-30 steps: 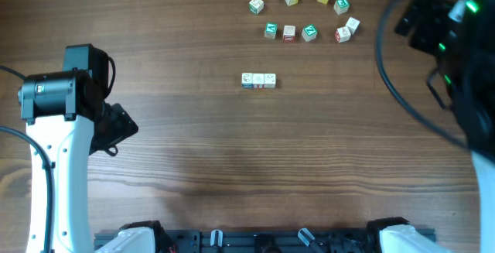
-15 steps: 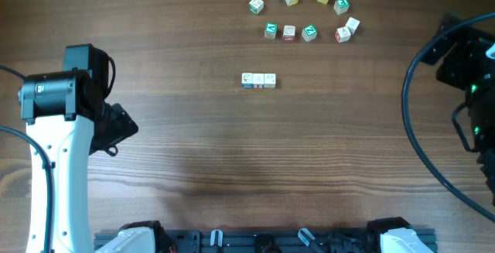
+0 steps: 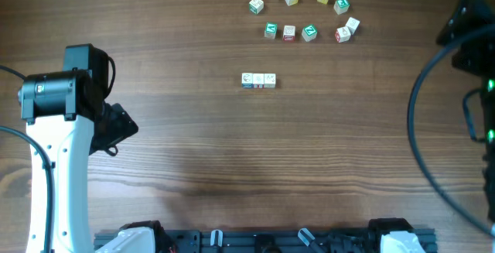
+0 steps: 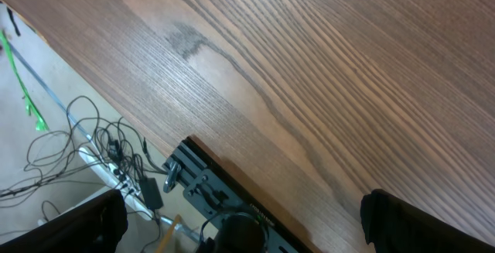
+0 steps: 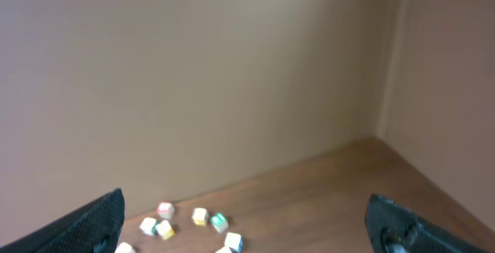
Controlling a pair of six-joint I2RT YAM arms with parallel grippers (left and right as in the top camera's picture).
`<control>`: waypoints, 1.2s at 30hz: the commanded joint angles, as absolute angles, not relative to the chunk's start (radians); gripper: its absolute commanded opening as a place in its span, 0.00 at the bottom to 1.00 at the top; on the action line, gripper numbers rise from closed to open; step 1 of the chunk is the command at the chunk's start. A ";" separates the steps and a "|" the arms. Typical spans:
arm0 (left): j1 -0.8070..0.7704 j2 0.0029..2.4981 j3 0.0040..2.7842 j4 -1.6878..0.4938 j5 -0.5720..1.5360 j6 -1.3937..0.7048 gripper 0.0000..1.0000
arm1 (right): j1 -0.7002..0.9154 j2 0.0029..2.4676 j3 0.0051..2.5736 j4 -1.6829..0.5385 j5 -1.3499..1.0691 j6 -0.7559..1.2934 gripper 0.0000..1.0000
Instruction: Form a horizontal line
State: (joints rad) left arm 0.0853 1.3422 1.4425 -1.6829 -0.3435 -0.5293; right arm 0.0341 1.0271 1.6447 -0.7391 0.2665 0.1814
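Observation:
The horizontal line (image 3: 258, 80) is a row of three tiny whitish letter cubes, touching edge to edge, at the middle of the wooden table. My left gripper (image 3: 116, 133) sits at the table's left side, far from the row; in the left wrist view (image 4: 244, 226) its fingers are spread wide and empty. My right arm (image 3: 472, 29) is at the far right edge. In the right wrist view its fingers (image 5: 251, 226) are wide apart and empty, aimed at the back wall.
Several loose letter cubes (image 3: 305, 9) lie scattered at the back of the table; some show in the right wrist view (image 5: 189, 222). The table's front edge with a black rail (image 4: 224, 199) and cables shows in the left wrist view.
My right arm has risen a little and shifted slightly at the table's right edge. The left arm and the cube row have not moved.

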 commanded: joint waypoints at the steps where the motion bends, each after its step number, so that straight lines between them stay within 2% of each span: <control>1: 0.090 1.326 1.438 -1.684 -0.356 -0.532 1.00 | -0.009 0.842 1.430 -0.605 0.036 0.092 1.00; 9: 0.090 1.326 1.438 -1.684 -0.356 -0.532 1.00 | -0.008 0.367 0.829 -0.168 -0.090 0.096 1.00; 14: 0.090 1.326 1.438 -1.684 -0.356 -0.532 1.00 | -0.008 0.154 0.561 -0.020 -0.123 0.123 1.00; 16: 0.090 1.326 1.438 -1.684 -0.356 -0.532 1.00 | -0.008 0.043 0.361 0.120 -0.122 0.164 1.00; 31: 0.090 1.326 1.438 -1.684 -0.356 -0.532 1.00 | -0.009 0.003 0.007 0.371 -0.105 0.181 1.00; 36: 0.090 1.326 1.438 -1.684 -0.356 -0.532 1.00 | -0.009 0.003 0.005 0.337 -0.091 0.115 1.00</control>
